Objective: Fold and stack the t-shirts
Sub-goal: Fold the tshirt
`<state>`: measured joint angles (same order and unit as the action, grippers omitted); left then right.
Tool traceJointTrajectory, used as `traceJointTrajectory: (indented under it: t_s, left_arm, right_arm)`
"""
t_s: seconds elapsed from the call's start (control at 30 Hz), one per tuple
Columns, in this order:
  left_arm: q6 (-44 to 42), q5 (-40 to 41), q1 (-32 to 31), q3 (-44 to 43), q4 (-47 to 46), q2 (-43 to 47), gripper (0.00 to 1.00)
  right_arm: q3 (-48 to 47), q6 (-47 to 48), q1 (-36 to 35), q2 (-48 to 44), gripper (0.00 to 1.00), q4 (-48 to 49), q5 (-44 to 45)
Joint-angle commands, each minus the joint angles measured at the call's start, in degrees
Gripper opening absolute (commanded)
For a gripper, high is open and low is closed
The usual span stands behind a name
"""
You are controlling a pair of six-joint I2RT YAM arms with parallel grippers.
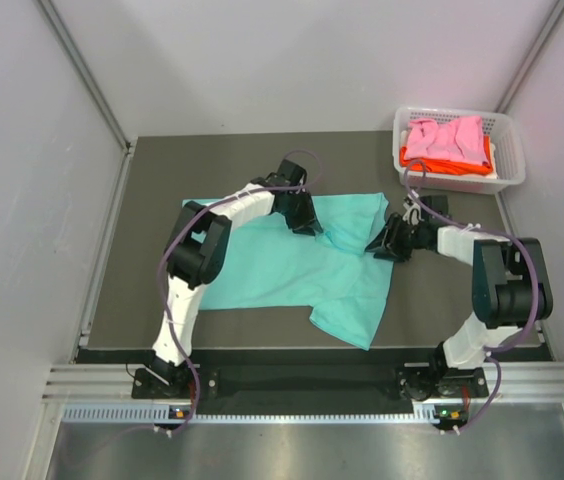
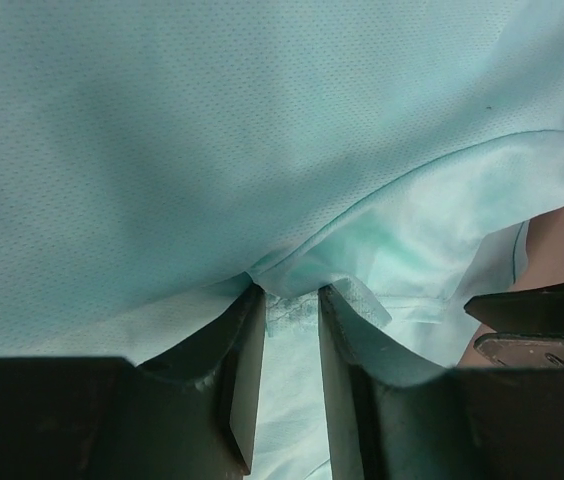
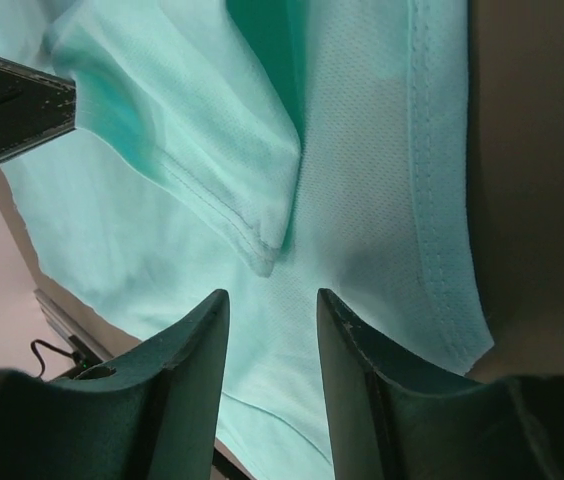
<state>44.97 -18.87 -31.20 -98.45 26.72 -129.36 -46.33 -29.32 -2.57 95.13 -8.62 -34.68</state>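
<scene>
A teal t-shirt (image 1: 282, 270) lies spread and partly rumpled on the dark table, its upper right part folded over. My left gripper (image 1: 309, 225) presses down on the shirt's upper middle. In the left wrist view its jaws (image 2: 290, 295) stand narrowly apart, with a fold of the teal cloth (image 2: 212, 130) lying at their tips. My right gripper (image 1: 377, 245) is at the shirt's right edge. It is open (image 3: 272, 295) over the teal cloth (image 3: 362, 150), just short of a hemmed fold. A pink t-shirt (image 1: 447, 135) lies on an orange one (image 1: 462, 165) in the basket.
The white lattice basket (image 1: 510, 150) stands at the table's back right corner. The dark table mat (image 1: 152, 200) shows bare to the left of the shirt. Grey walls close in both sides and the back. A metal rail runs along the near edge.
</scene>
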Motion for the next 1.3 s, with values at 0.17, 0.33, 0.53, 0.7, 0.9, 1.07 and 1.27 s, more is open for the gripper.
traceJointTrajectory:
  t_s: [0.17,0.33,0.53,0.7,0.9,1.07,1.27]
  left_arm:
    - [-1.11,10.6,-2.37,-2.88,8.52,-3.09,0.33]
    - [1.43,13.42,-2.9,-2.18,10.28,-4.23,0.27]
    - [3.37,15.44,-3.17,-1.74,9.93,-4.85,0.11]
    - [2.06,16.76,-3.34,-2.27,9.84,-3.62,0.0]
    - [1.26,14.49,-3.34,3.53,6.24,2.62,0.0]
    - [2.22,10.62,-3.34,5.81,4.13,4.47,0.0]
    - [2.31,8.42,-3.34,7.13,2.47,5.52,0.0]
  right_arm:
    - [-4.29,-0.47,-2.61,0.23,0.41,-1.92,5.14]
    - [-5.62,-1.44,-3.67,1.37,0.39,-4.56,8.83]
    - [-4.74,-2.23,-4.37,1.02,0.4,-4.03,9.19]
    - [-3.69,-2.5,-4.73,1.37,0.42,-3.25,8.66]
    - [-2.37,-3.64,-4.73,2.07,0.41,-0.26,6.55]
    - [-2.63,-3.9,-4.73,4.18,0.39,1.58,5.15]
    - [-3.33,-5.22,-4.82,5.85,0.28,2.91,2.95]
